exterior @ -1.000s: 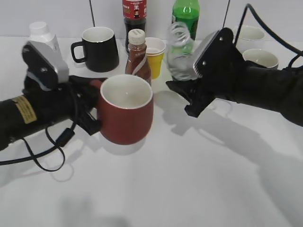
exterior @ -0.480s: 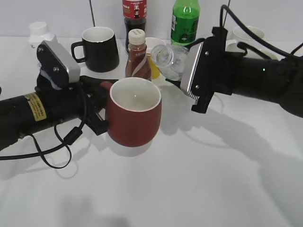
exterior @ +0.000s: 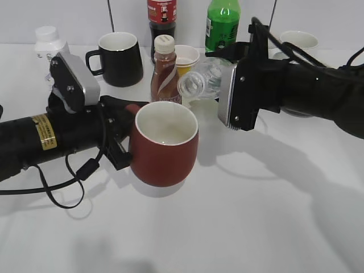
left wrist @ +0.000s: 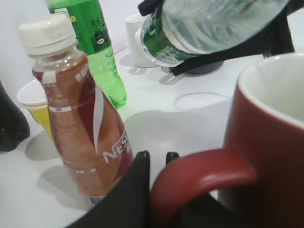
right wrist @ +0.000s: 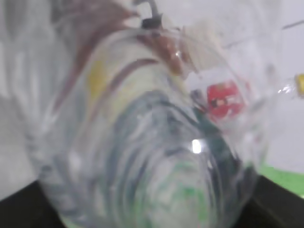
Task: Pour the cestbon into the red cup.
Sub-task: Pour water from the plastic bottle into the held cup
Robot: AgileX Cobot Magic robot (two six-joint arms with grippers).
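The red cup [exterior: 164, 145] is held above the table, mid-left, by my left gripper [exterior: 118, 129], which is shut on its loop handle [left wrist: 199, 173]. My right gripper [exterior: 223, 94] is shut on the cestbon [exterior: 202, 82], a clear capless bottle with a dark green label [left wrist: 156, 42]. The bottle is tipped on its side with its mouth pointing left, just above and behind the cup's rim. The bottle's body fills the right wrist view [right wrist: 142, 142]. No liquid shows in the cup's white inside.
Right behind the cup stand a brown Nescafe bottle [exterior: 165, 68], a yellow paper cup [exterior: 187, 57], a black mug [exterior: 119, 57], a dark cola bottle [exterior: 161, 17], a green soda bottle [exterior: 222, 25]. A white jar [exterior: 46, 40] stands back left; a white cup [exterior: 298, 41] back right.
My right gripper has swung the cestbon from upright to lying tipped, mouth behind the cup. My left gripper has carried the red cup a little to the right, toward the bottle.
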